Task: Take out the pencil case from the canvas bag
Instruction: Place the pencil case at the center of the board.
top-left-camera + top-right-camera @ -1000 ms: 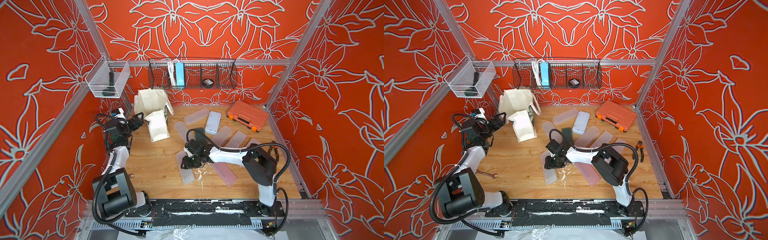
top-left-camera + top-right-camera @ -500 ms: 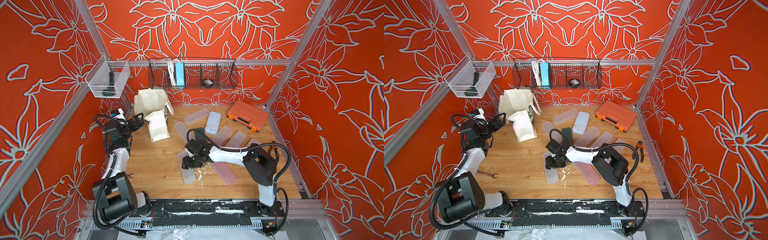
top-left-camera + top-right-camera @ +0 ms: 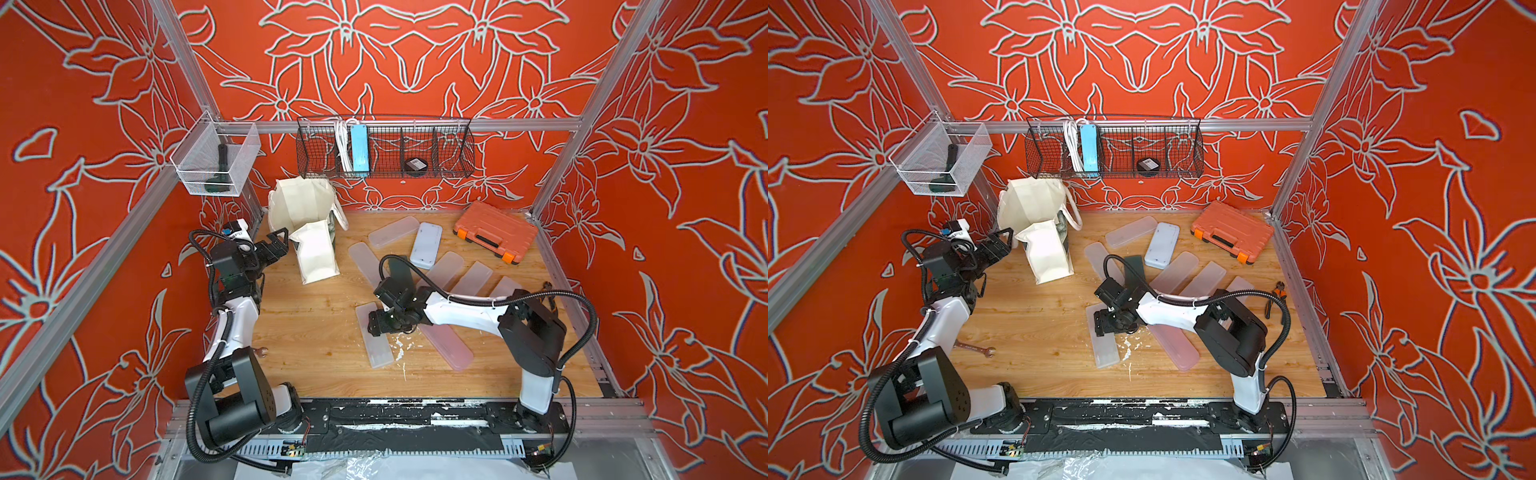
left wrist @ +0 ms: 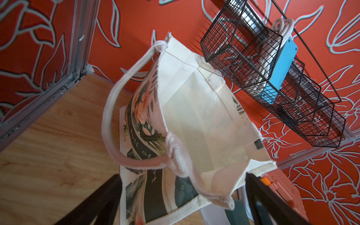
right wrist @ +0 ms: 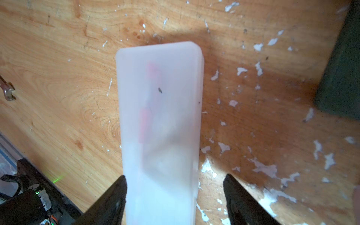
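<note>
The canvas bag [image 3: 303, 203] is stood in the far-left corner of the counter [image 3: 316, 328], close to the back wall. A cream part of it is slumped forward onto the wood. In the left wrist view the bag [image 4: 194, 116] is shown with its mouth gaping, the dark floral panel on one side, and a thick white handle [image 4: 111, 120] looped outward.

The pencil case [image 3: 380, 349], frosted white, is laid flat near the middle of the counter, well apart from the bag, to its right and nearer. It is straddled by the right claw [image 3: 376, 326], which is released. In the right wrist view one finger [image 5: 116, 194] is set at the edge of the case [image 5: 159, 126], and the other is held off it with bare wood between.

The left claw [image 3: 277, 244] is spread wide with nothing gripped, just beside the bag's left side. In its wrist view the bag's lower rim is framed between the two fingers.

More frosted cases are scattered right of the bag. A pink case [image 3: 451, 351] is laid just right of the pencil case, and a dark green case [image 3: 1133, 266] just beyond the right arm's wrist. An orange toolbox [image 3: 496, 235] is placed at the far right. A wire basket [image 3: 453, 145] holding a blue power strip [image 3: 358, 147] is hung on the back wall. A wrench [image 3: 973, 348] is seen by the left arm, and pliers [image 3: 1276, 297] at the right edge.
</note>
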